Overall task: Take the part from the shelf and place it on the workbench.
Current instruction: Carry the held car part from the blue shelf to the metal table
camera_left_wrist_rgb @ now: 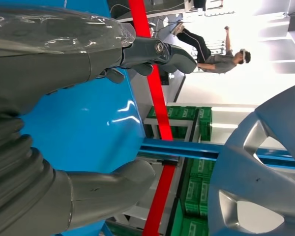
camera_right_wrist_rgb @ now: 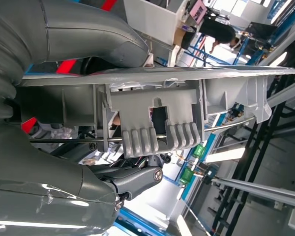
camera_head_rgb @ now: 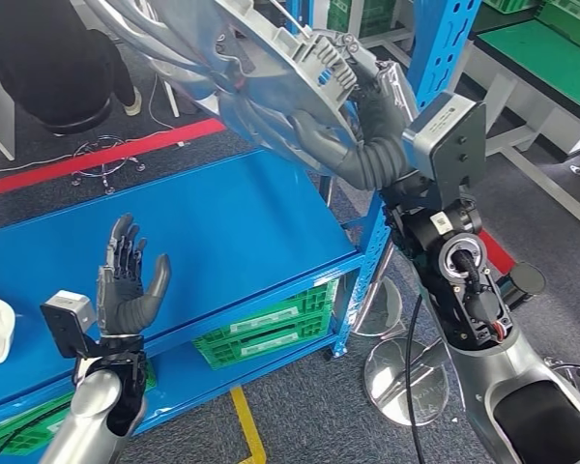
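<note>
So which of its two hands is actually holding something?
The right hand: its fingers grip the edge of the big silver part, lifted above the blue shelf. The left hand is open, holding nothing.

The glossy blue metal shelf [camera_head_rgb: 221,232] lies bare across the frame's centre, open above for passage. The large silver ribbed plastic part [camera_head_rgb: 273,68] in the right robot hand [camera_head_rgb: 360,126] blocks the upper middle. The blue perforated shelf post [camera_head_rgb: 437,48] stands upper right. The left robot hand [camera_head_rgb: 130,280] hovers open lower left.
</note>
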Available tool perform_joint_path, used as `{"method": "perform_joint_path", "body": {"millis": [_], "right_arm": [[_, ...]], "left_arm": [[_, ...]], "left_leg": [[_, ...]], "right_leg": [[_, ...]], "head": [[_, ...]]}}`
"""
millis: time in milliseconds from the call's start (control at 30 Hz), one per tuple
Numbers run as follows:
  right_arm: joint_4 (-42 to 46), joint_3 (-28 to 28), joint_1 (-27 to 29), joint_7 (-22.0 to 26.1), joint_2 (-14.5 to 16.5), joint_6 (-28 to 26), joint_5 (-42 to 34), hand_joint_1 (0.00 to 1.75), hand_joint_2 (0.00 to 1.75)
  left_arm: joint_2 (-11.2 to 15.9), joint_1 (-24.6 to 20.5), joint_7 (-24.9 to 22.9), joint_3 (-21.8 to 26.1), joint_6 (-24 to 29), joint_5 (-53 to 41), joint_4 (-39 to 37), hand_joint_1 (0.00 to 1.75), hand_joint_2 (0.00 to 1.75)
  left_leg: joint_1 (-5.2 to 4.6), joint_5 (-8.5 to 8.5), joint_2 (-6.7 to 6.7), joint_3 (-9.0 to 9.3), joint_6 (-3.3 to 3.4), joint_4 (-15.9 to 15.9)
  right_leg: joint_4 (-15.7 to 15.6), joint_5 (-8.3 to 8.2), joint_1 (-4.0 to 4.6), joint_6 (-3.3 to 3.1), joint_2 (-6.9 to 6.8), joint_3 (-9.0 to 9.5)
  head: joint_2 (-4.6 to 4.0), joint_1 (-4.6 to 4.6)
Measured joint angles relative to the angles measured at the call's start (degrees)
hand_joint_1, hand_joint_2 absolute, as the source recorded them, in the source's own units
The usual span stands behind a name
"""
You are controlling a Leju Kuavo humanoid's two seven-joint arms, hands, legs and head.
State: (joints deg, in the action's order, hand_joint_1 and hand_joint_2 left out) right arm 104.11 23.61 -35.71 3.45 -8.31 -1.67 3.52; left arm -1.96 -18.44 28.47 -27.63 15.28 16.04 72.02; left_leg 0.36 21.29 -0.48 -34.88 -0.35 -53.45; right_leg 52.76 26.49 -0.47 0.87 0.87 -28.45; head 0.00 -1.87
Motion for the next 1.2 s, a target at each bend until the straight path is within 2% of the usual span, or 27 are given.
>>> {"method": "perform_joint_path", "body": {"millis": [900,1200], "right_arm": [[0.06,-0.56,1.12,-1.56,-0.23,0.07,-1.21,1.75,1.75],[0.06,-0.35,4.04,-1.81,-0.23,-0.08,-2.87,1.75,1.75]], "left_arm": [[0.04,-0.41,-1.15,0.00,-0.36,0.16,0.00,0.00,1.75],[0.04,-0.84,-1.42,0.00,0.26,0.22,0.00,0.00,1.75]], "left_leg": [[0.00,0.00,0.00,0.00,0.00,0.00],[0.00,0.00,-0.02,-0.02,0.00,0.00]], "right_leg": [[0.00,0.00,0.00,0.00,0.00,0.01],[0.00,0.00,0.00,0.00,-0.02,0.01]], "head": [[0.00,-0.02],[0.00,-0.02]]}}
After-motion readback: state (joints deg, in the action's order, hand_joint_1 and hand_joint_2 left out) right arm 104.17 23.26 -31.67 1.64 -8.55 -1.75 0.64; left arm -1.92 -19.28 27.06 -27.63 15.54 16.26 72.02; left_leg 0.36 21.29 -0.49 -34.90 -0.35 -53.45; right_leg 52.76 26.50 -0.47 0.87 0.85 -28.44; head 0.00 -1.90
